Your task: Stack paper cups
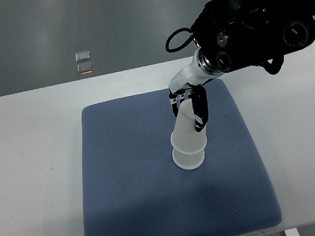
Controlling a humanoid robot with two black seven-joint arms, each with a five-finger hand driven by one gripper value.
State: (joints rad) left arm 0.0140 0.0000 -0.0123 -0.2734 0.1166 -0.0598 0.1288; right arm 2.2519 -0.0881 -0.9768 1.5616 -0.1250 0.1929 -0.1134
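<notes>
Grey floor fills the top of your view, and below it the white table (27, 148) carries a blue mat (134, 203) that covers most of its middle. On that mat, a little right of its centre, you see the paper cups (188, 143): white, mouth down, the upper cup (188, 130) held above the lower cup (188, 157), whose wide rim rests flat on the fabric. The upper cup leans slightly, its top tipped toward the far right.

Your right hand (190, 108) is at the top of that cup, its arm coming in from the upper right edge. The dark fingers (202, 112) are closed around the upper cup, one running down the cup's right side, the others wrapped at its far side near the base that points up. The white wrist and the bulky black forearm (255, 22) rise behind it, with a looped cable beside the wrist.

Around the cups the mat is bare fabric. Off the table, on the floor beyond its far edge, two small pale square markers (84, 62) lie close together, well apart from the work. You cannot see your left arm.
</notes>
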